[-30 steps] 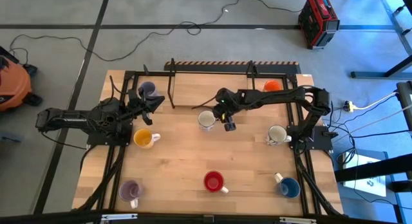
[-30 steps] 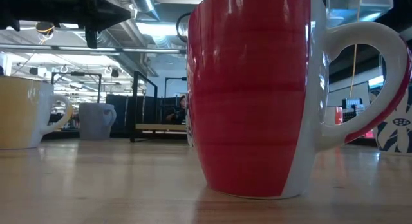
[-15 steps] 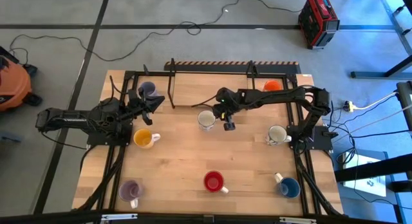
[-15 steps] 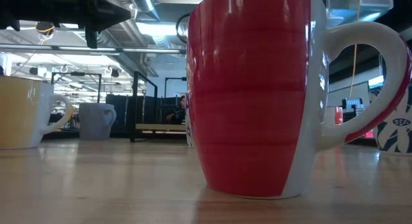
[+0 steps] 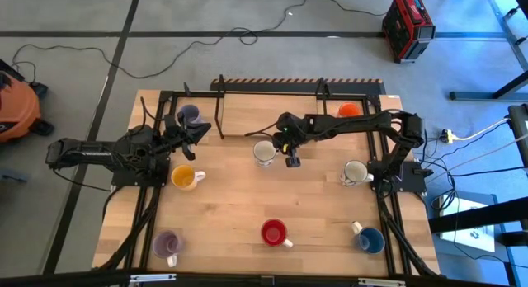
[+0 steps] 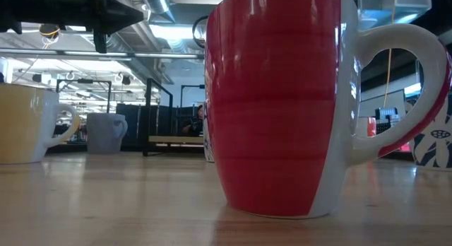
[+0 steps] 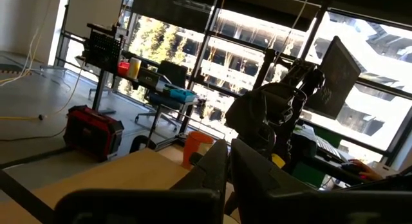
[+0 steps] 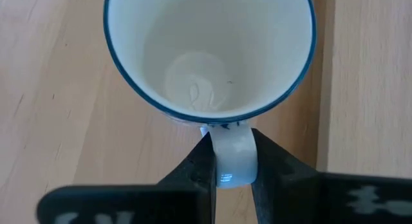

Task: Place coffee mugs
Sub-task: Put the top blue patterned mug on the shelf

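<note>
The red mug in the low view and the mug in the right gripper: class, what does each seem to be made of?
The red mug looks like glazed ceramic: its glossy wall mirrors the ceiling lights. The white mug pinched by its handle in the right gripper also seems glazed ceramic: a smooth, shiny white inside with a thin blue rim. Neither is certain from looks alone.

A robotics lab or workshop is indicated: a wooden table (image 5: 247, 196) is set on a grey concrete floor (image 5: 74, 23) crossed by loose cables (image 5: 165, 56). An orange shop vacuum (image 5: 15, 105), a red toolbox (image 5: 408, 25), ceiling ducts (image 6: 159, 6) and tall windows (image 7: 244, 50) are seen.
</note>
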### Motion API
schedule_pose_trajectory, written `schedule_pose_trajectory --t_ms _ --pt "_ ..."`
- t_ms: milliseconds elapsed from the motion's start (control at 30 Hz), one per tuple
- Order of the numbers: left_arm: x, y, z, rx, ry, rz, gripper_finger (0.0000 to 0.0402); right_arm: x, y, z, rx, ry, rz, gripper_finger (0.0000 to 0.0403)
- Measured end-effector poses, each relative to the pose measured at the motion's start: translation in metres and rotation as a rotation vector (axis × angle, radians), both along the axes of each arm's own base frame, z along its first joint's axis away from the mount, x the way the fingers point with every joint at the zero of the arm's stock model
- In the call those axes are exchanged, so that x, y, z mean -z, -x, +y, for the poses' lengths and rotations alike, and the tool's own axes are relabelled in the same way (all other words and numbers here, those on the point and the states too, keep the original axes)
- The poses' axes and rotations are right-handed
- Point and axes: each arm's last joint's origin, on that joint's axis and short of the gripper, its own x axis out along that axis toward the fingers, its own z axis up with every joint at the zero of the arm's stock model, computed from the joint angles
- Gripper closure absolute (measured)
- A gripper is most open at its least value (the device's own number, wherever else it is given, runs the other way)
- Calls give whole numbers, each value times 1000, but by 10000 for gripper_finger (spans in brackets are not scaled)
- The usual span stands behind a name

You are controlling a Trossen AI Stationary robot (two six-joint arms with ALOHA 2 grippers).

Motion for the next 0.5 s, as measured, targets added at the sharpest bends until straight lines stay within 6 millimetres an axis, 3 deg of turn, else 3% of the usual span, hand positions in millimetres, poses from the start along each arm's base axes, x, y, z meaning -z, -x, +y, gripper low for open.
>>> schedule_pose_trajectory --t_ms 500 --pt "0 0 0 0 0 0 385 -3 2 0 28 -10 4 359"
